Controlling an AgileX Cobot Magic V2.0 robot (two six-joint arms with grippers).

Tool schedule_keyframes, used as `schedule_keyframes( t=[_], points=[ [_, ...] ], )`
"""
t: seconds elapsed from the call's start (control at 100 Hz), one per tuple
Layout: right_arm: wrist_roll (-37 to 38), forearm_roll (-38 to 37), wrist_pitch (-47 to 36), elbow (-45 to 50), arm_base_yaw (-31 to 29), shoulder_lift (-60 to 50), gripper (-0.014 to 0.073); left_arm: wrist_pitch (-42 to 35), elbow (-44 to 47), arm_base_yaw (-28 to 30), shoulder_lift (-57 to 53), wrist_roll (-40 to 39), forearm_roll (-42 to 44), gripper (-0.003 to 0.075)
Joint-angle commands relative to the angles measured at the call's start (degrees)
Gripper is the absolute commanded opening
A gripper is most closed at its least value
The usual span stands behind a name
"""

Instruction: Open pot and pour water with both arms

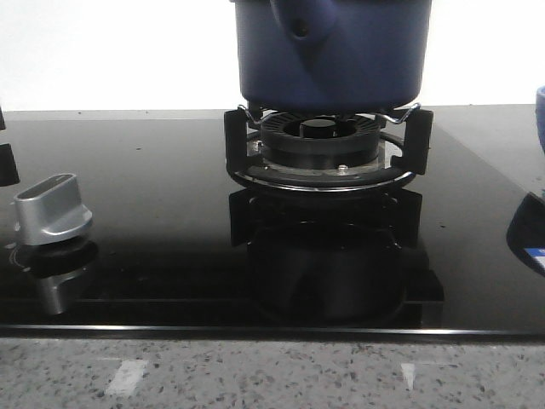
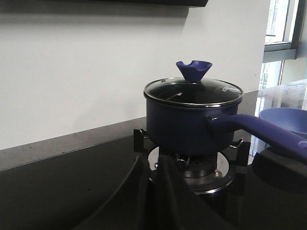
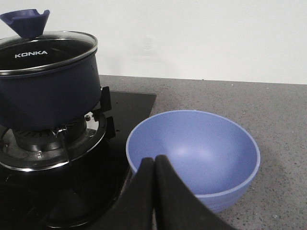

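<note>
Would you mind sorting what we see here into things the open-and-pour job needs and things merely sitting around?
Needed for the job:
pot
glass lid
lid knob
pot handle
blue bowl, the likely place to pour

Just sitting around:
burner grate
silver stove knob

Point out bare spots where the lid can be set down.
Free: the black glass between the silver knob and the burner, and grey counter behind the blue bowl. Crowded: the burner under the pot and the bowl's spot beside it.

Pot [image 1: 332,51] sitting on the burner [image 1: 322,145], lid [image 2: 193,91] on.
Bowl [image 3: 194,155] resting right of the hob [image 1: 153,256]; knob [image 1: 53,209] lying front-left.
</note>
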Motion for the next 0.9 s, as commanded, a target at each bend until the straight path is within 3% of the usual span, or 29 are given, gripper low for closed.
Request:
schedule_keyframes(
  t=[0.0, 0.55, 0.89],
  points=[
    [-0.65, -0.39, -5.11, -1.41, 0.05, 0.58, -0.0074, 1.65, -1.71, -0.18, 0.27, 0.06, -1.82, -0.0020],
    [-0.65, -0.39, -5.11, -1.41, 0.05, 0.58, -0.0074, -0.90, -1.82, -0.18, 0.27, 0.06, -1.82, -0.0020],
    [-0.65, -0.39, -5.11, -1.41, 0.05, 0.58, -0.0074, 1.88, -0.81, -0.18, -0.38, 0.06, -3.04, -0.0020]
  ],
)
